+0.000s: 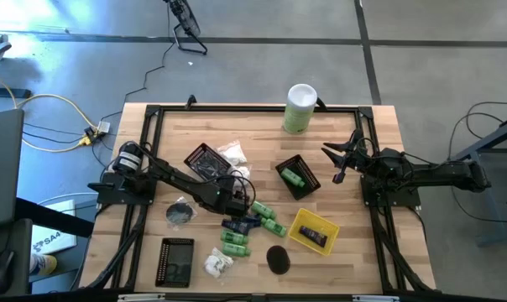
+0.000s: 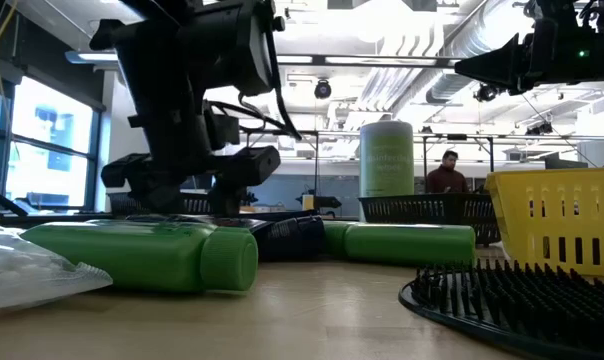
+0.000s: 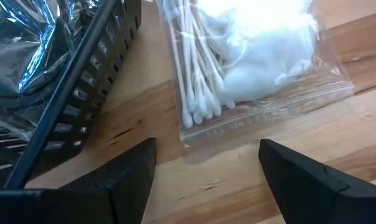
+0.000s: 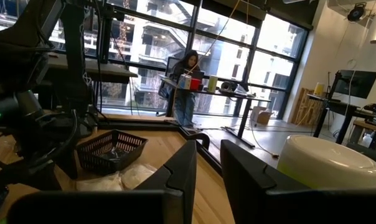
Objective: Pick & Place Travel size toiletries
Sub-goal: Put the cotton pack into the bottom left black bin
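Here the left gripper [image 3: 206, 171] hangs low over the middle of the wooden desk [image 1: 363, 243], its two dark fingers spread wide apart with nothing between them. In the left wrist view it points down at a clear plastic packet of white cotton swabs and cotton wool [image 3: 244, 62], which lies flat on the wood just beside a black slotted plastic basket [image 3: 70, 106] holding a crinkly silver foil packet [image 3: 26, 37].

From above, the bright green little bottles are scattered: two lie just right of the left gripper [image 1: 269, 216], a pair lies nearer the front edge [image 1: 235, 243], and one rests inside a second black basket [image 1: 292, 177] right of centre. A dark navy tube [image 1: 241, 225] lies between the green bottles, and another sits in the yellow plastic basket [image 1: 302, 231]. One flat black round disc [image 1: 180, 213] lies by the left arm, a second [image 1: 277, 258] near the front edge. A white crinkly packet [image 1: 219, 264] lies at the front beside a flat black basket [image 1: 177, 260].

A tall white-and-green cylindrical canister [image 1: 300, 107] stands at the far edge.

The right gripper [image 1: 339, 159] waits raised at the right side of the desk, its fingers close together with a narrow gap and holding nothing.

A person [image 4: 187, 87] stands at a far table in the room beyond.
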Motion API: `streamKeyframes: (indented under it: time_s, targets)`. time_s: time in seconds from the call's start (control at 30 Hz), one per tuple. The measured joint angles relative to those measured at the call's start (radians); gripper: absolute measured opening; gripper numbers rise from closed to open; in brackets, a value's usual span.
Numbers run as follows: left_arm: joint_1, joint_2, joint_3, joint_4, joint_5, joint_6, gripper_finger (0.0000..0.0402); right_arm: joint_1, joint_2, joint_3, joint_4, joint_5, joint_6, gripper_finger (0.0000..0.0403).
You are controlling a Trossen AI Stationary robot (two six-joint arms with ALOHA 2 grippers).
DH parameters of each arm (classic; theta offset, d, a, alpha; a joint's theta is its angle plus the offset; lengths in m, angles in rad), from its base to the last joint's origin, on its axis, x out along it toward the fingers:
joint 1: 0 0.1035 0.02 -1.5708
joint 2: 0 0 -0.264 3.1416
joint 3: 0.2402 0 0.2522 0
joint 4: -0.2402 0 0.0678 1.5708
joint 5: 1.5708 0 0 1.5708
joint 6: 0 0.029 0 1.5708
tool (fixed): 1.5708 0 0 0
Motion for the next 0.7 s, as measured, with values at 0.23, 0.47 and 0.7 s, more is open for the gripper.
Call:
streamKeyframes:
  time_s: [0.23,0.47,0.7]
  targets:
    - [0.000,0.002,-0.001,0.008,-0.024,0.000,0.0277,0.000,0.000,0.000,0.000,0.000,0.000,0.0066]
    - [0.001,0.003,-0.002,0.031,-0.044,0.000,0.0277,0.000,0.000,0.000,-0.001,0.000,0.000,0.0066]
    - [0.002,0.003,-0.002,0.026,-0.073,0.000,0.0277,0.000,0.000,0.000,-0.001,0.000,0.000,0.0066]
